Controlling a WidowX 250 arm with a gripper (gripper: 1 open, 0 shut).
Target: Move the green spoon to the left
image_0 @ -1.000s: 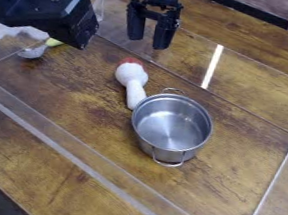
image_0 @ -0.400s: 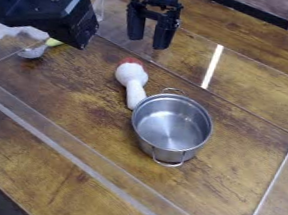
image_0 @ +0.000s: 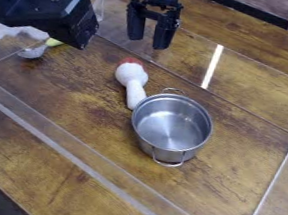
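Note:
The green spoon (image_0: 21,38) lies at the far left of the wooden table. Its pale yellow-green handle points up and to the right and its small silver bowl rests just below the black arm body, which hides part of it. My gripper (image_0: 149,40) hangs at the top centre, well right of the spoon and apart from it. It points down, open, with nothing between its dark fingers (image_0: 134,27).
A white utensil with a rounded reddish end (image_0: 131,80) lies mid-table, touching the rim of a steel pot (image_0: 173,125) to its lower right. Clear acrylic walls (image_0: 83,172) fence the work area. The black arm body (image_0: 47,0) fills the upper left.

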